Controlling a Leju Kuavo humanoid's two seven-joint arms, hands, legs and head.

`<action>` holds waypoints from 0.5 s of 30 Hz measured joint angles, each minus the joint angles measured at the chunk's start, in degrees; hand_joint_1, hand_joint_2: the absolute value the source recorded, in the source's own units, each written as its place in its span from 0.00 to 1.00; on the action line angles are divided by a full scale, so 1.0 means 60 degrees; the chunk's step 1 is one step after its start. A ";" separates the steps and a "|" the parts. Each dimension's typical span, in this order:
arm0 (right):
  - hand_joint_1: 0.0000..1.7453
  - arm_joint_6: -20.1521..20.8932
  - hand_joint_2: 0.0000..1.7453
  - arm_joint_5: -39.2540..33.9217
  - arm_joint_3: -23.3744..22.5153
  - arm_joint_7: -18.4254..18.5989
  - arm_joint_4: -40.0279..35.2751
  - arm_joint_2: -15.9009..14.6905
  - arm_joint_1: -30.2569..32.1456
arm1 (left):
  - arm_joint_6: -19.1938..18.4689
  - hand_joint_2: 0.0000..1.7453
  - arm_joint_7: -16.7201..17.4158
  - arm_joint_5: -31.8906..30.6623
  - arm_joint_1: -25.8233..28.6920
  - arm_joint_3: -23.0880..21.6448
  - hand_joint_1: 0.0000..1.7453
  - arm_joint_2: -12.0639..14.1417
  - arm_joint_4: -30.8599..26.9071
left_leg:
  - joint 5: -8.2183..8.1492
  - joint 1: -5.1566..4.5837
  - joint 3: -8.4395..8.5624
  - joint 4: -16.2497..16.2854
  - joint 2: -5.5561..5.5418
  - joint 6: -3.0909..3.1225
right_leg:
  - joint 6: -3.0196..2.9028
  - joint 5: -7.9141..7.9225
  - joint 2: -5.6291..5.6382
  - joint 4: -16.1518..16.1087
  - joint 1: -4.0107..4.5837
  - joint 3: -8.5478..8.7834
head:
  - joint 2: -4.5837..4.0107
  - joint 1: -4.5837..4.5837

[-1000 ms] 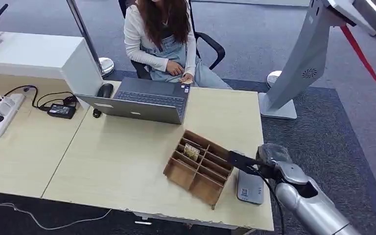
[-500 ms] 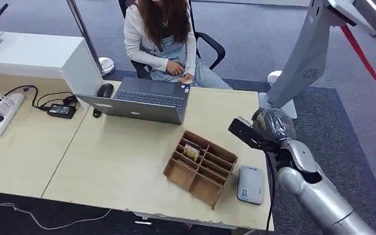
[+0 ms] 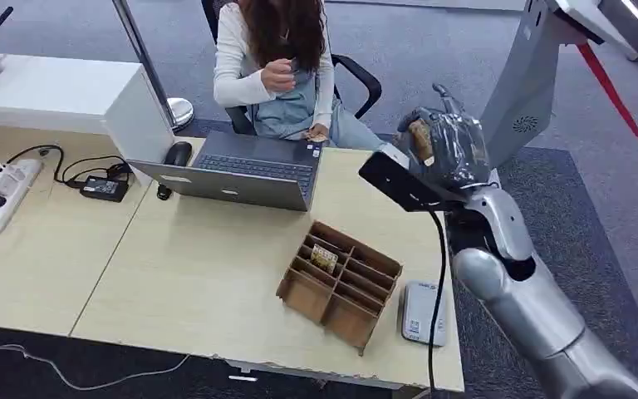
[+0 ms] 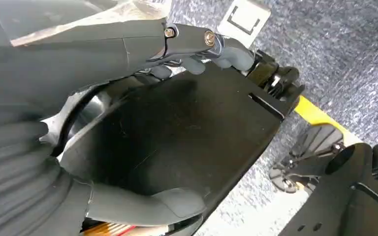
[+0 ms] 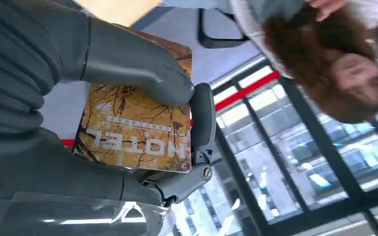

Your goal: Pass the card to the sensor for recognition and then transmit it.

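Raised since a moment ago, the right hand (image 3: 442, 145) now hovers beyond the card sensor (image 3: 424, 312). Its fingers (image 5: 203, 123) and thumb pinch a hotel key card (image 5: 138, 129). The left hand's (image 4: 128, 123) fingers are curled in toward the palm.

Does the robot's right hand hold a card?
Yes: the right hand grips a yellow-brown card printed HOTEL.

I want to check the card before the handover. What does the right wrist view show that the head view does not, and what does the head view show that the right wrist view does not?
Right wrist view alone: the face of the card, yellow-brown with bare branches and the word HOTEL, pinched under the thumb.

Head view alone: the table, the wooden organizer with another card in one compartment, the grey card reader beside it, and the laptop.

Both: the right hand holding the card, raised toward the seated person.
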 joint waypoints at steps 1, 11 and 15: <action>1.00 0.0022 1.00 -0.0058 0.0058 0.0004 0.0051 0.0190 -0.0258 | -0.0029 1.00 0.0000 0.0082 -0.0006 0.0039 0.00 0.0000 0.0000 | 0.0002 0.0000 -0.0001 0.0000 0.0000 -0.0003 | 0.0000 0.0000 0.0000 0.0002 -0.0001 -0.0003 | 0.0000 0.0000; 1.00 -0.0496 1.00 -0.0208 0.0823 -0.0375 0.1858 0.2349 -0.2028 | -0.0357 1.00 0.0022 0.0543 -0.0039 0.0452 0.00 0.0004 0.0015 | 0.0006 -0.0001 -0.0012 -0.0001 -0.0015 -0.0010 | -0.0005 -0.0003 -0.0005 0.0010 -0.0002 -0.0014 | 0.0000 -0.0004; 1.00 -0.0798 1.00 -0.0364 0.1053 -0.0627 0.2948 0.3144 -0.2403 | -0.0495 1.00 0.0022 0.0593 -0.0075 0.0536 0.00 0.0026 0.0018 | 0.0007 -0.0002 -0.0017 -0.0004 -0.0011 -0.0011 | -0.0006 -0.0004 -0.0003 0.0012 -0.0004 -0.0017 | 0.0000 -0.0004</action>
